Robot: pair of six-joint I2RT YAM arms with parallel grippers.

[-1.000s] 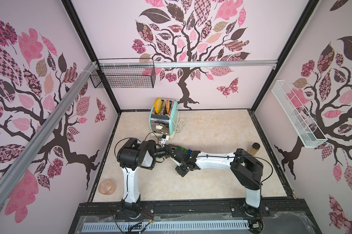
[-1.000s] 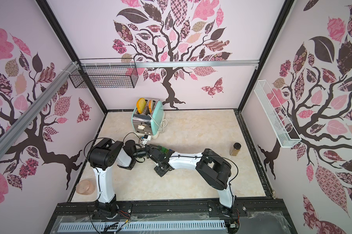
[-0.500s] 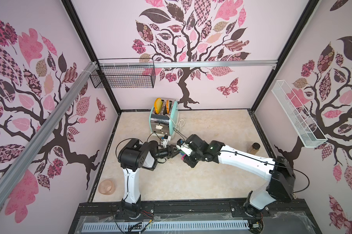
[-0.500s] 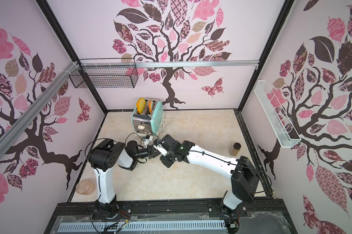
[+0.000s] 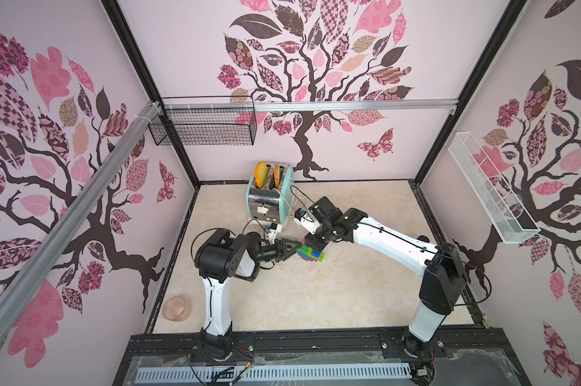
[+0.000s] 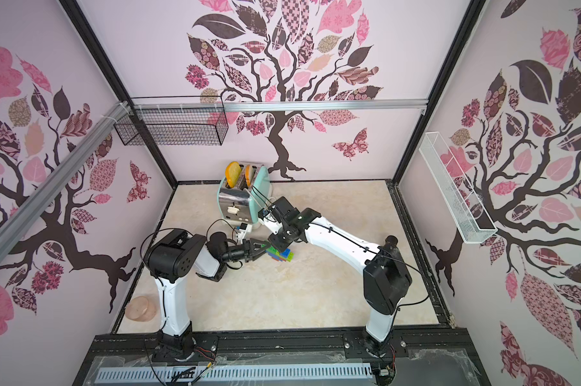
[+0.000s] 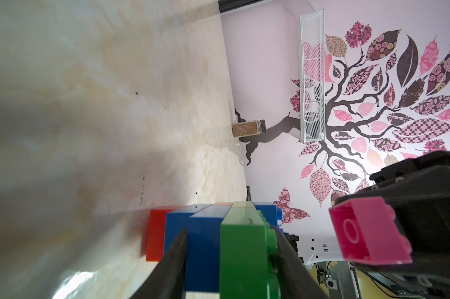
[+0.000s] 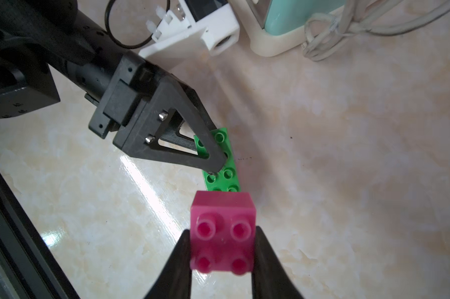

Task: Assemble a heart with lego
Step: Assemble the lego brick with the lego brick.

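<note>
**Heart gripped, pink brick apart**

We find the heart (image 5: 312,254), a stepped red, blue, lime and green stack, on the counter (image 5: 349,300) at five o'clock from the toaster (image 5: 270,200). The left gripper (image 7: 231,259) jaws grasp it. The right gripper (image 8: 222,248) jaws clench the pink brick (image 8: 222,227), held apart from the heart.

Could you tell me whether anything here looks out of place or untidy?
Nothing is spilled or broken. The one untidy thing is the toaster's white cord, which lies bunched loose on the table near the brick stack.
</note>
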